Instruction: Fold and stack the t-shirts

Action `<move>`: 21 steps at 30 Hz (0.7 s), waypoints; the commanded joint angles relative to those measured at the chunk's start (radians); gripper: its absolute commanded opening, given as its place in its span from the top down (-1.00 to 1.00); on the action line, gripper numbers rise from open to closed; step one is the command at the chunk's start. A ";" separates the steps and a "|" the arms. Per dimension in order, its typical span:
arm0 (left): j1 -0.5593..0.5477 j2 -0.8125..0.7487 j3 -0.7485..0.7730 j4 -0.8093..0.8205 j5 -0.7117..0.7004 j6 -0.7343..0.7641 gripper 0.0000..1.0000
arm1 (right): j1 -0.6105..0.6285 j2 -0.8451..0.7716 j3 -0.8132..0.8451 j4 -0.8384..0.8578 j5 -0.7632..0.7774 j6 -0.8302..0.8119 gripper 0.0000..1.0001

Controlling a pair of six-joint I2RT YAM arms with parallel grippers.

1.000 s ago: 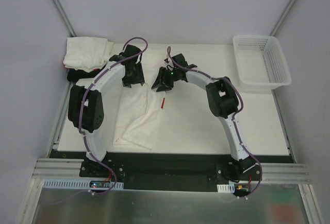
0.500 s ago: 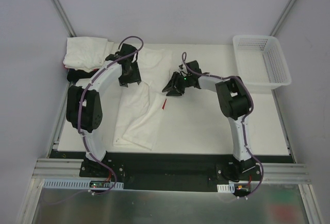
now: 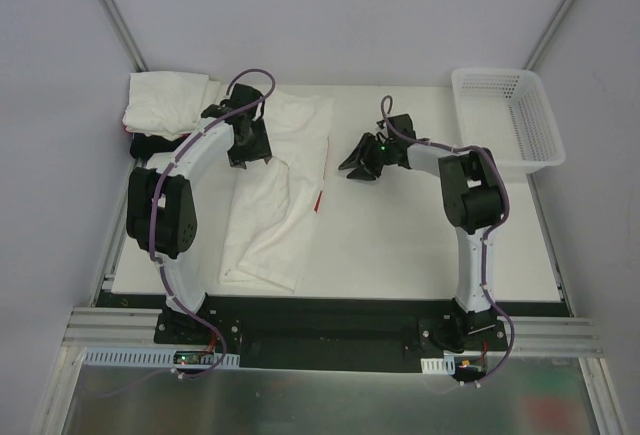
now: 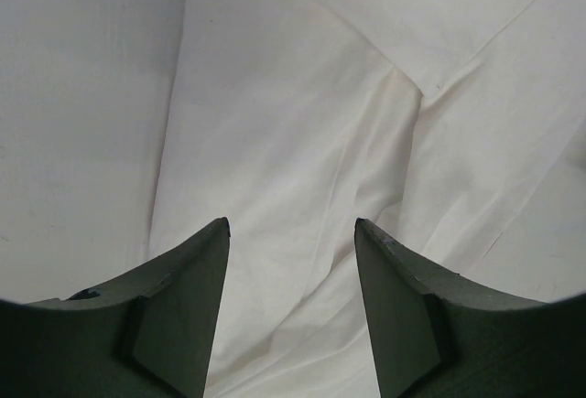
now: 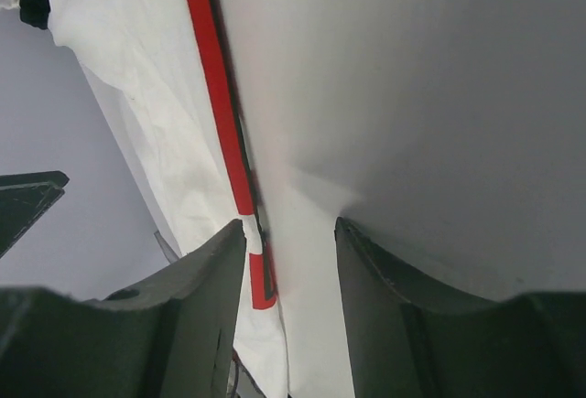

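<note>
Half-spread white shirt (image 3: pixel 268 217) laid on desk (image 3: pixel 420 240), directly beneath left end effector (image 3: pixel 249 148), just beside right end effector (image 3: pixel 358 164). Both seen apart, nothing clamped. Cloth judged soft, light, limp; best pinched at edge corners.

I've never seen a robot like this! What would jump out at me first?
The left gripper hangs open over a rumpled white t-shirt spread mid-table, and the right gripper is open just to its right. A pile of white shirts sits in the far left corner, a white mesh basket at the far right.
</note>
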 commanded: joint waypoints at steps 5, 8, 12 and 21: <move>0.007 -0.012 0.034 -0.020 0.023 0.013 -0.12 | 0.095 0.029 0.098 -0.061 0.059 -0.025 0.06; 0.007 -0.009 0.036 -0.021 0.026 0.017 -0.11 | 0.113 0.042 0.112 -0.061 0.063 -0.024 0.05; 0.010 -0.009 0.034 -0.020 0.032 0.020 -0.12 | 0.127 0.071 0.139 -0.061 0.071 -0.018 0.06; 0.018 -0.010 0.031 -0.021 0.045 0.024 -0.12 | 0.152 0.147 0.198 -0.044 0.076 0.007 0.35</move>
